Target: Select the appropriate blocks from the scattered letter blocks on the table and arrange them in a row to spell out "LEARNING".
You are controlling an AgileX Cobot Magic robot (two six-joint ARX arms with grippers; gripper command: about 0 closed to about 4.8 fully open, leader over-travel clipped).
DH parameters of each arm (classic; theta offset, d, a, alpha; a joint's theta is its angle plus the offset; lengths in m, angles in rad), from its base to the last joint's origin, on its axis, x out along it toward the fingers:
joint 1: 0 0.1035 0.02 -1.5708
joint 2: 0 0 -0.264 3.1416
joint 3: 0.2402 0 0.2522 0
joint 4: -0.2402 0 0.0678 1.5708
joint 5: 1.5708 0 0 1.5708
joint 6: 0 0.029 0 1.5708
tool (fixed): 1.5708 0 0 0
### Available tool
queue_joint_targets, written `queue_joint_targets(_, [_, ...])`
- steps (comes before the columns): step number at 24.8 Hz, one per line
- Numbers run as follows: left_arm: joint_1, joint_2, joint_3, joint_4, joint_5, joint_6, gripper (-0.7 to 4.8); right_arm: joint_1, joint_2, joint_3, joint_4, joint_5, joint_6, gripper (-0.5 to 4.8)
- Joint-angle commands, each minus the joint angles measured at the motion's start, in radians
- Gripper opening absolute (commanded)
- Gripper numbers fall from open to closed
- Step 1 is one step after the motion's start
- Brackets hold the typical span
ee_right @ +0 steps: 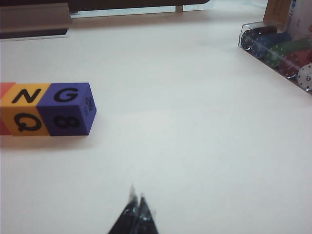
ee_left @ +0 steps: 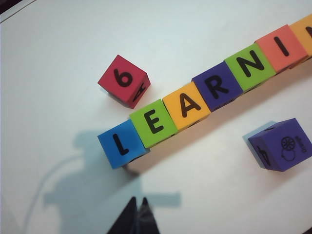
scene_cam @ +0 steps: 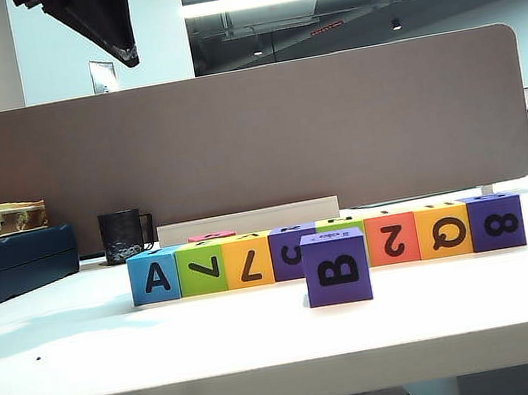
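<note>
Row of eight letter blocks (scene_cam: 325,248) lined up across the white table (scene_cam: 118,354), touching side to side, just in front of the grey-brown partition panel (scene_cam: 234,142). From the left wrist view, tops reading L (ee_left: 122,144), E (ee_left: 154,122), A (ee_left: 186,105), R (ee_left: 217,86), N (ee_left: 250,66), I (ee_left: 281,47), then an orange-yellow one cut off at the frame edge. From the right wrist view, tail end of the row showing N (ee_right: 25,108) and the purple G (ee_right: 66,108) as the last cube. Front faces in the exterior view showing A, 7, 7, something half hidden, 2, Q, 8.

Two leftovers: a purple block with a sideways B (scene_cam: 335,267) sitting just in front of the row near its middle, blocking part of it, and a red block marked 6 (ee_left: 124,80) behind the row near the L/E end, apart from it.

Left gripper (ee_left: 137,207) pinched fully together, holding nothing, hanging over bare table close to the L end. Right gripper (ee_right: 137,197) also pressed together and empty, over open table well clear of the G block, with a clear case of coloured discs (ee_right: 278,48) off to the far side.

Dark mug (scene_cam: 123,235) and dark blue box (scene_cam: 12,265) near the back on the left
</note>
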Motion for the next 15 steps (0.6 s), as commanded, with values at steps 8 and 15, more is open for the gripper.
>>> queue_joint_targets(8, [-0.001,-0.006,0.002,0.037,0.003,-0.003,-0.05,0.000,-0.011,-0.039,0.064,-0.002,0.004,-0.01])
queue_joint_targets(15, [-0.001,-0.006,0.002,0.038,0.003,-0.003,-0.05,-0.021,-0.011,-0.043,0.071,-0.007,0.004,-0.01])
